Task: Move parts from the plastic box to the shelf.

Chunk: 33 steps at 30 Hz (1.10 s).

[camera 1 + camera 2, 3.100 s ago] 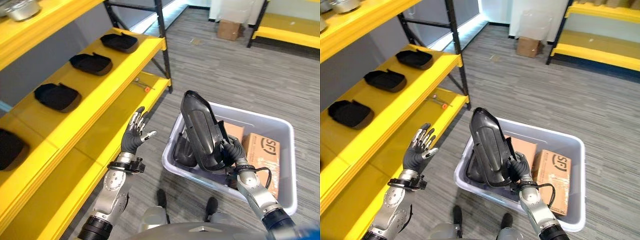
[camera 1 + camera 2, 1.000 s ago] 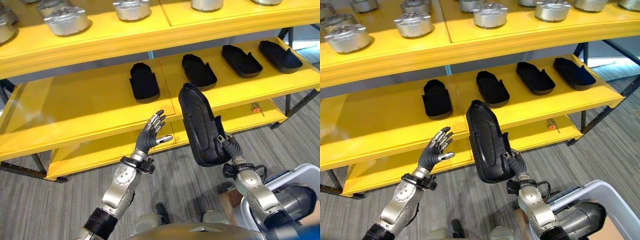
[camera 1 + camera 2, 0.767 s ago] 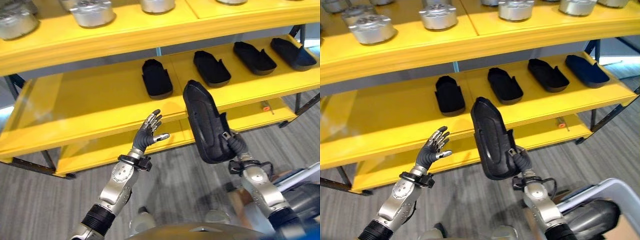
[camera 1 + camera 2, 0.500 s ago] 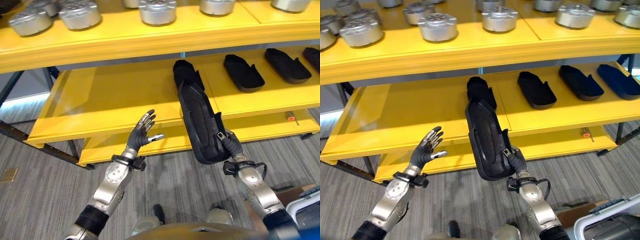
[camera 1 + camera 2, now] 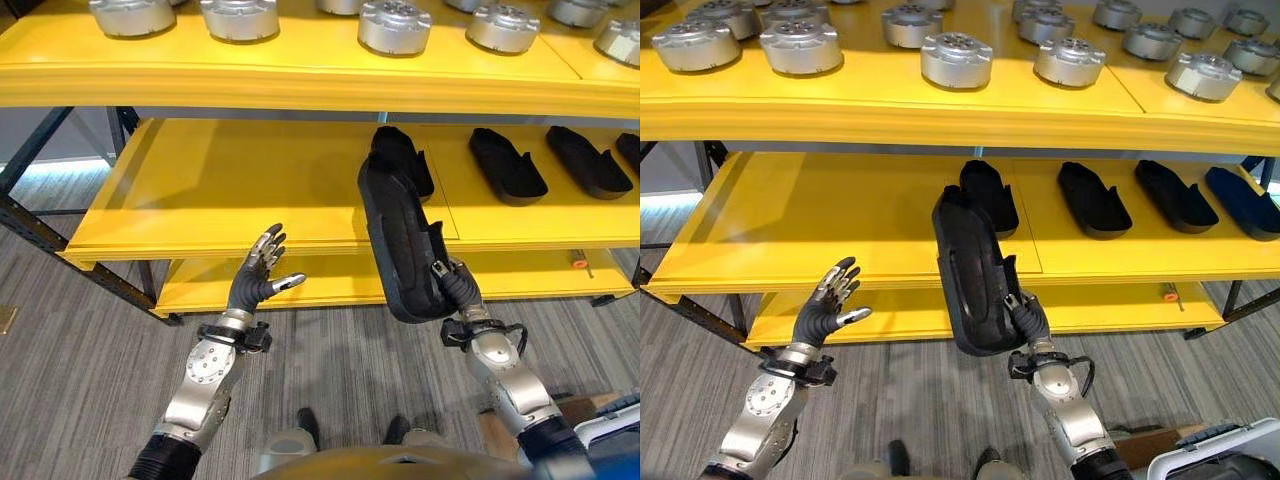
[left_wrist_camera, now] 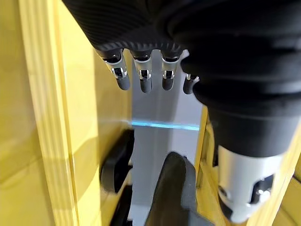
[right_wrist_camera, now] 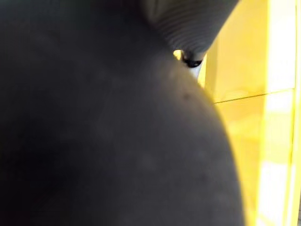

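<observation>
A long black plastic part [image 5: 398,240] stands upright in front of the yellow shelf's middle level [image 5: 240,190]. My right hand [image 5: 456,291] is shut on its lower end. The same part [image 7: 94,141] looms dark and close in the right wrist view. Several similar black parts [image 5: 988,194] lie in a row on the middle level, right of the held one. My left hand [image 5: 256,281] is raised to the left of the part, apart from it, and is open, with straight fingers [image 6: 142,81]. A corner of the grey plastic box [image 5: 1220,452] shows at the lower right.
Several round silver metal parts [image 5: 957,58] stand on the top level. The left half of the middle level is bare yellow board. A small orange-tipped tool [image 5: 1171,293] lies on the bottom level at the right. A dark rack post [image 5: 40,228] slants at the far left.
The camera has swung, so the shelf now faces me squarely. My right hand still holds the part upright. My left hand stays open and sits slightly lower.
</observation>
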### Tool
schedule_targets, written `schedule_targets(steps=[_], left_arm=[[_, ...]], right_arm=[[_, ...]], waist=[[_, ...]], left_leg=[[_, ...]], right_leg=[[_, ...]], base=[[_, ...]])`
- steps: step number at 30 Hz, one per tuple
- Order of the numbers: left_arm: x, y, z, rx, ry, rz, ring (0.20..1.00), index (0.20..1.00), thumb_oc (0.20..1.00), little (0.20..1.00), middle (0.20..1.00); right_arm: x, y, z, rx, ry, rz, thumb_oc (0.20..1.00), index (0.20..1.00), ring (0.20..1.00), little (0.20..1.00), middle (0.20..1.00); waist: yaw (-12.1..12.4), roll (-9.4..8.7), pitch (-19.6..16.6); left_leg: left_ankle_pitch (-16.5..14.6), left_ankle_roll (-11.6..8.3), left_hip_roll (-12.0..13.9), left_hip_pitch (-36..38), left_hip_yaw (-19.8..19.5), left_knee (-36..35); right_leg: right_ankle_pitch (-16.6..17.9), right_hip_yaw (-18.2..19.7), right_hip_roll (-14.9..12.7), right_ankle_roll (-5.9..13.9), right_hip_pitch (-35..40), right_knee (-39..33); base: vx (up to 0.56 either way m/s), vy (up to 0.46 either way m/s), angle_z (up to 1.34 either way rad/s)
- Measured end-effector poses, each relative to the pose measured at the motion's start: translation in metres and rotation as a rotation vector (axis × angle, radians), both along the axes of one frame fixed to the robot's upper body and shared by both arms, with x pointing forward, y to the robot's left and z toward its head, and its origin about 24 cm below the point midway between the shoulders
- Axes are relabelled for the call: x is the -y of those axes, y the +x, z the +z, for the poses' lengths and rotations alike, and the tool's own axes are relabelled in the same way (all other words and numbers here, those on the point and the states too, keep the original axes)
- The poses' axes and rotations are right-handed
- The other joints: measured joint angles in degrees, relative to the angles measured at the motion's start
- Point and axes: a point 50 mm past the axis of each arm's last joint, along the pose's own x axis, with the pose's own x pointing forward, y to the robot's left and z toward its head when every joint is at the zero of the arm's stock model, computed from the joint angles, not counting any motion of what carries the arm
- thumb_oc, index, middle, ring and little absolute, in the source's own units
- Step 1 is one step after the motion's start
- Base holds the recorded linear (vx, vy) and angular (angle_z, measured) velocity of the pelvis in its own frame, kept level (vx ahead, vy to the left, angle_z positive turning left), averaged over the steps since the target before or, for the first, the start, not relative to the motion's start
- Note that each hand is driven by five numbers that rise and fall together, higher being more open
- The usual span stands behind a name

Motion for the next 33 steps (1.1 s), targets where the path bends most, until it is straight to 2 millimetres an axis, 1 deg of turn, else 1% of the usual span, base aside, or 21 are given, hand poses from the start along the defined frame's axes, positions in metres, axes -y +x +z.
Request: schedule_targets(steps=[1,3,4,8,14,16,18,19,20,22,23,24,25,26,27,28,29,30,31,32,33], left_arm=[[0.009,-0.001,-0.003,-0.009,-0.017,-0.025,1.000,1.000,1.000,1.000,1.000],[0.022,0.004,0.001,0.007,-0.035,-0.069,1.000,1.000,1.000,1.000,1.000],[0.029,0.006,0.004,0.022,-0.048,-0.090,1.000,1.000,1.000,1.000,1.000],[0.035,0.005,0.001,0.009,-0.054,-0.112,1.000,1.000,1.000,1.000,1.000],[0.043,0.005,-0.001,-0.016,-0.046,-0.140,1.000,1.000,1.000,1.000,1.000],[0.044,0.005,-0.001,-0.017,-0.040,-0.148,1.000,1.000,1.000,1.000,1.000],[0.046,0.009,0.004,0.003,-0.018,-0.161,1.000,1.000,1.000,1.000,1.000],[0.046,0.011,0.005,0.008,-0.016,-0.160,1.000,1.000,1.000,1.000,1.000],[0.046,0.012,0.005,0.010,-0.013,-0.157,1.000,1.000,1.000,1.000,1.000],[0.046,0.012,0.004,0.007,-0.007,-0.158,1.000,1.000,1.000,1.000,1.000],[0.045,0.012,0.005,0.013,0.000,-0.151,1.000,1.000,1.000,1.000,1.000],[0.045,0.013,0.006,0.020,-0.001,-0.148,1.000,1.000,1.000,1.000,1.000],[0.046,0.013,0.006,0.024,0.005,-0.146,1.000,1.000,1.000,1.000,1.000],[0.045,0.015,0.004,0.018,0.003,-0.138,1.000,1.000,1.000,1.000,1.000],[0.042,0.017,0.004,0.016,0.012,-0.129,1.000,1.000,1.000,1.000,1.000],[0.038,0.020,0.003,0.014,0.032,-0.121,1.000,1.000,1.000,1.000,1.000],[0.034,0.023,0.004,0.015,0.047,-0.114,1.000,1.000,1.000,1.000,1.000],[0.030,0.025,0.003,0.016,0.065,-0.109,1.000,1.000,1.000,1.000,1.000],[0.026,0.025,0.002,0.011,0.083,-0.105,1.000,1.000,1.000,1.000,1.000],[0.026,0.024,0.001,0.009,0.095,-0.105,1.000,1.000,1.000,1.000,1.000],[0.028,0.024,0.001,0.013,0.087,-0.108,1.000,1.000,1.000,1.000,1.000]], right_arm=[[0.001,-0.001,-0.002,-0.008,-0.003,-0.006,0.200,0.200,0.200,0.200,0.200],[0.006,-0.004,-0.003,-0.015,-0.007,-0.027,0.200,0.200,0.200,0.200,0.200],[0.007,-0.002,-0.002,-0.008,-0.012,-0.035,0.200,0.200,0.200,0.200,0.200],[0.006,0.000,0.000,0.005,-0.033,-0.028,0.200,0.200,0.200,0.200,0.200],[0.007,-0.001,0.001,0.013,-0.050,-0.025,0.200,0.200,0.200,0.200,0.200],[0.006,-0.001,0.000,0.010,-0.057,-0.015,0.200,0.200,0.200,0.200,0.200],[0.002,0.000,0.001,0.018,-0.058,0.003,0.200,0.200,0.200,0.200,0.200],[0.002,0.002,0.002,0.023,-0.060,0.006,0.200,0.200,0.200,0.200,0.200],[0.000,0.005,0.000,0.021,-0.073,0.014,0.200,0.200,0.200,0.200,0.200],[0.000,0.005,-0.002,0.013,-0.076,0.009,0.200,0.200,0.200,0.200,0.200],[0.000,0.005,-0.002,0.017,-0.078,0.009,0.200,0.200,0.200,0.200,0.200],[0.002,0.006,0.001,0.028,-0.083,0.008,0.200,0.200,0.200,0.200,0.200],[0.007,0.006,0.002,0.036,-0.098,0.001,0.200,0.200,0.200,0.200,0.200],[0.017,0.006,0.004,0.035,-0.136,0.002,0.200,0.200,0.200,0.200,0.200],[0.019,0.006,0.004,0.033,-0.148,0.004,0.200,0.200,0.200,0.200,0.200],[0.021,0.004,0.003,0.024,-0.155,0.004,0.200,0.200,0.200,0.200,0.200],[0.019,0.004,0.003,0.026,-0.151,0.007,0.200,0.200,0.200,0.200,0.200],[0.017,0.005,0.003,0.028,-0.140,0.011,0.200,0.200,0.200,0.200,0.200],[0.014,0.005,0.003,0.028,-0.129,0.015,0.200,0.200,0.200,0.200,0.200],[0.015,0.006,0.007,0.044,-0.131,0.019,0.200,0.200,0.200,0.200,0.200],[0.018,0.007,0.010,0.056,-0.142,0.023,0.200,0.200,0.200,0.200,0.200]], waist=[[-1.2,0.43,0.1],[-3.8,0.56,0.0],[-3.8,0.61,0.0],[-4.0,1.33,-0.4],[-4.2,1.87,-0.7],[-4.3,1.87,-0.7],[-4.1,1.07,-0.6],[-4.0,1.04,-0.6],[-4.0,1.11,-0.3],[-4.8,1.23,-0.2],[-5.8,1.31,-0.3],[-6.8,1.76,-0.5],[-7.6,3.06,-0.9],[-7.2,4.19,-1.0],[-7.3,3.82,-0.8],[-7.3,1.78,0.1],[-7.0,0.05,1.1],[-6.9,-1.34,1.8],[-7.1,-1.98,2.1],[-7.1,-0.90,2.4],[-7.3,0.56,2.5]], left_leg=[[0.1,-0.20,0.3,0.0,-1.0,0.0],[0.7,-0.39,0.0,-1.0,-4.2,0.0],[1.0,-0.68,0.4,-1.5,-4.4,0.0],[1.3,-1.10,1.1,-1.8,-4.0,0.0],[1.4,-1.21,1.0,-1.7,-3.8,0.2],[1.2,-1.56,0.9,-2.4,-3.7,1.8],[1.2,-2.85,1.7,-9.0,0.0,11.3],[1.6,-3.42,2.0,-10.0,1.2,12.8],[1.6,-4.17,2.7,-9.9,3.6,14.2],[-3.2,-1.93,4.8,-9.5,7.0,19.7],[-4.3,-1.89,5.7,-8.7,7.3,20.4],[-4.4,-1.94,6.6,-7.5,7.0,19.0],[-2.5,-2.49,7.4,-5.3,6.7,13.4],[-1.1,-4.58,7.6,-2.8,3.8,7.7],[-1.3,-4.88,6.8,-2.8,3.4,7.7],[-1.8,-4.93,5.7,-3.4,3.1,8.9],[-3.1,-5.05,5.5,-5.1,2.4,12.8],[-5.7,-5.58,6.5,-7.2,2.4,16.4],[-5.8,-6.19,9.2,-8.2,2.5,16.7],[-3.7,-7.15,14.1,-6.9,2.7,11.3],[-2.3,-5.90,15.1,-5.5,2.9,8.2]], right_leg=[[-0.2,1.6,0.7,-1.02,1.2,-0.3],[-2.4,7.2,0.9,-0.83,2.0,0.7],[-2.9,8.7,1.2,-0.86,1.4,0.6],[-2.9,8.9,2.0,-0.93,1.4,-0.2],[-3.0,8.9,1.8,-0.85,1.6,-0.4],[-3.1,8.9,1.6,-0.77,1.8,-0.6],[-3.9,8.6,0.5,-2.18,-0.2,0.6],[-3.4,8.5,0.2,-2.72,-0.3,0.8],[-3.3,8.1,-0.5,-3.61,0.2,0.5],[-3.4,7.7,-0.7,-4.18,1.5,0.0],[-3.6,7.6,-0.9,-4.11,1.8,0.1],[-3.7,8.0,-0.9,-3.90,1.7,0.4],[-3.1,8.7,-0.5,-2.72,0.9,1.2],[-2.8,10.7,-0.4,-2.28,-0.6,1.6],[-2.5,10.8,-1.1,-1.81,-0.7,1.4],[-2.0,10.8,-2.8,-1.28,-0.9,1.1],[-1.9,10.9,-4.2,-1.60,-0.9,1.0],[-1.7,10.8,-5.2,-1.47,-0.6,1.0],[-1.8,10.7,-5.7,-1.43,-0.5,1.0],[-2.0,11.6,-6.2,-0.07,0.0,1.4],[-1.8,11.6,-6.3,2.34,0.4,1.9]], base=[[0.11,-0.037,0.46],[0.10,-0.082,0.81],[0.09,-0.088,0.41],[0.10,-0.099,0.00],[0.08,-0.100,0.00],[-0.02,-0.134,0.10],[0.02,-0.040,0.29],[0.13,0.144,0.15],[0.16,0.196,-0.03],[0.10,0.189,-0.04],[0.05,0.202,0.01],[0.16,0.363,-0.07],[0.14,0.342,-0.42],[0.22,0.406,-0.45],[0.19,0.411,-0.35],[0.21,0.472,-0.05],[0.20,0.454,0.01],[0.14,0.343,0.06],[0.16,0.390,-0.05],[0.16,0.409,-0.09],[0.15,0.372,-0.16]])
